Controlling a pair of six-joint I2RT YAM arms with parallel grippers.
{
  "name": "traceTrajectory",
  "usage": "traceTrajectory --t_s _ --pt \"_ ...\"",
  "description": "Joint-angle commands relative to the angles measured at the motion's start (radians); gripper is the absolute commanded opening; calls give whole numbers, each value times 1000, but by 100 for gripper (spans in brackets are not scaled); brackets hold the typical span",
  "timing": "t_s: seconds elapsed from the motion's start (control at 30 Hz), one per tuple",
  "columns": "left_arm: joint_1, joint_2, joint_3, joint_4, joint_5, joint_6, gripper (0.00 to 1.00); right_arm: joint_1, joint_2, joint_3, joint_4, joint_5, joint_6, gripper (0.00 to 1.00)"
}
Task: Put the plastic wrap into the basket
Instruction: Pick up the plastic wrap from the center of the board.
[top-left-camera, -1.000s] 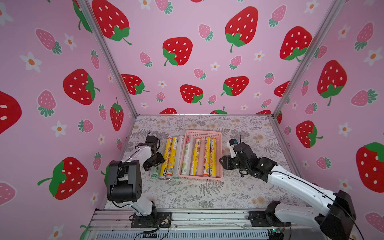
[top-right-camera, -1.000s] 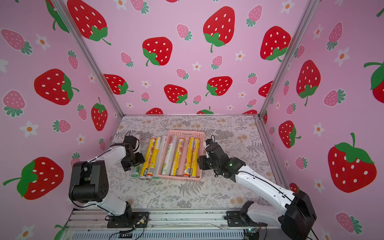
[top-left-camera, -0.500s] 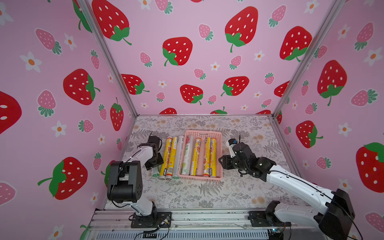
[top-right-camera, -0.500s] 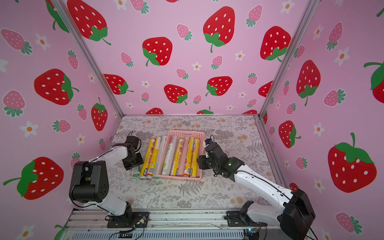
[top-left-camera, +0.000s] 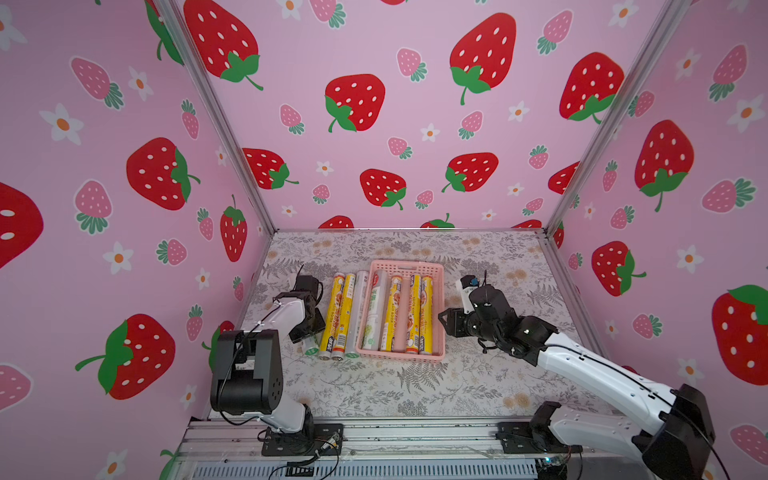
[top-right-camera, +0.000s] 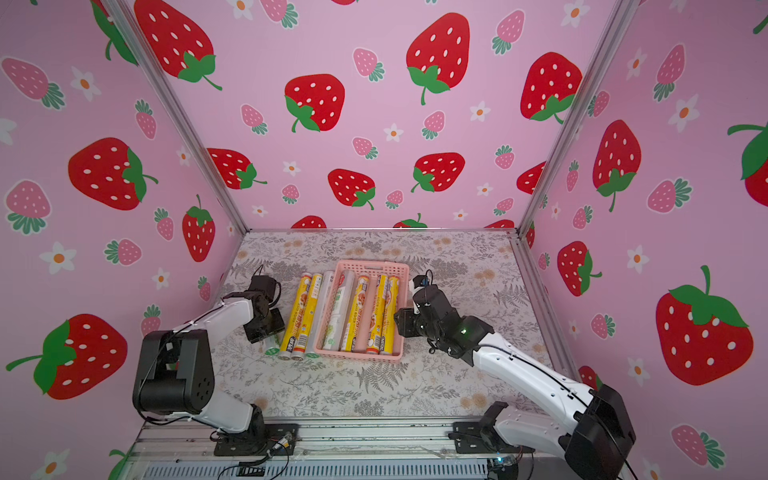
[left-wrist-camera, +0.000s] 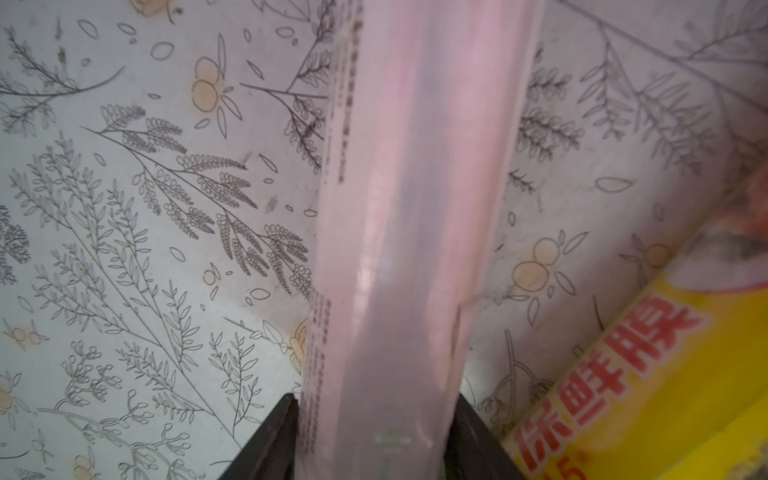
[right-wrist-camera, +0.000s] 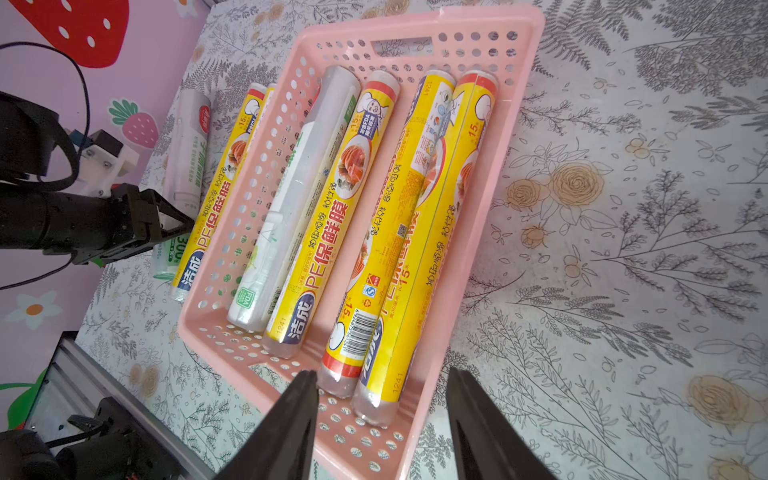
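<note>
Clamping white roll (left-wrist-camera: 407, 208), left hand (left-wrist-camera: 376, 401) hiding it from above, right hand (right-wrist-camera: 382, 374) spread near basket (right-wrist-camera: 513, 83).

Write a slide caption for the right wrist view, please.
Right gripper open above the pink basket holding four plastic wrap rolls; left gripper grips a white roll outside.

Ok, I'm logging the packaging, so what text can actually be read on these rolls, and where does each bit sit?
"洁成", "PE保鲜膜", "1241": yellow roll in the basket.
"15": yellow roll with the barcode, beside it.
"FDA": green badge on the white roll in the basket.
"300": white roll outside the basket.
"保鲜膜": yellow roll in the left wrist view.
Barcode digits, fine print: too small to read.
</note>
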Motion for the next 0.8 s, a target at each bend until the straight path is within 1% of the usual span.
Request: traceTrajectory --t_s 0.0,0.03,0.13,0.3,0.43,0.63,0.77 --pt "-3 -76 -8 -1 26 -22 33 0 -39 18 -43 46 -26 54" --pt "-2 -90 -9 4 27 -27 31 1 -51 17 -48 60 -32 54" --pt "-8 -122 -5 5 28 -27 30 0 -83 10 -55 78 -45 54" --pt "-32 -173 8 -39 -17 -24 30 0 -114 2 -46 73 -38 54" --pt "-33 -211 -7 -31 -21 -22 31 0 -120 0 -40 67 -39 54" --pt "-33 -226 -48 -11 -8 -41 32 0 -124 7 -43 62 -50 55" --pt "-33 -187 -73 12 -34 -54 35 0 -123 9 -40 57 -50 55"
